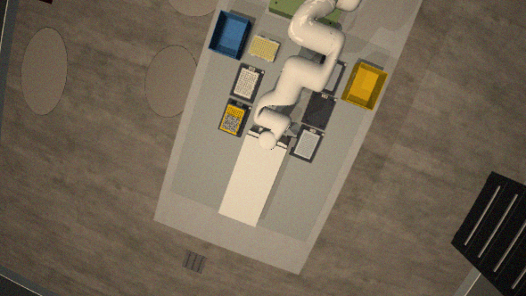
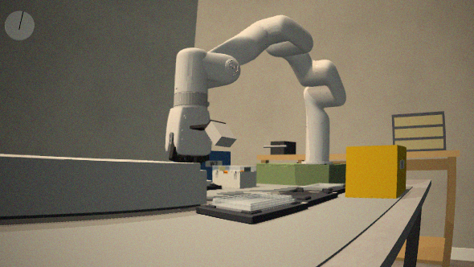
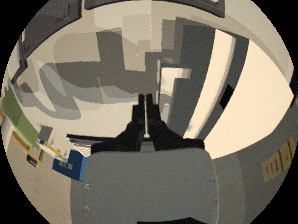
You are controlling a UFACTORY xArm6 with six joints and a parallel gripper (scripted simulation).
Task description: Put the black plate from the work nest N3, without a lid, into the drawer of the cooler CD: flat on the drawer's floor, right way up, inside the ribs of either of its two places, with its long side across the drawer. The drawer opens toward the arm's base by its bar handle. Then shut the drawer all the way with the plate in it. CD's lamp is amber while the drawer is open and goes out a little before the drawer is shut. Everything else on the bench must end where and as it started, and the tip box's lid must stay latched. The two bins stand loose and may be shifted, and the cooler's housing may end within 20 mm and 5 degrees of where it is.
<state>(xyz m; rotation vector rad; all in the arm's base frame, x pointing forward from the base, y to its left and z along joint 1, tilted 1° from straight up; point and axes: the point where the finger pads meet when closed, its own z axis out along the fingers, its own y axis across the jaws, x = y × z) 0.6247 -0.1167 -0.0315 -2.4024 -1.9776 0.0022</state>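
My top camera hangs high above and looks straight down, taking in the whole tabletop (image 1: pixel 196 178), turned askew in frame, and the floor around it. My exterior camera sits low at tabletop level, close beside the long white cooler (image 2: pixel 100 185), looking along it toward my base (image 2: pixel 297 173). My wrist camera rides just behind my tool (image 3: pixel 145 119), pointing down with a fisheye view. All three share the cooler's end toward my base.
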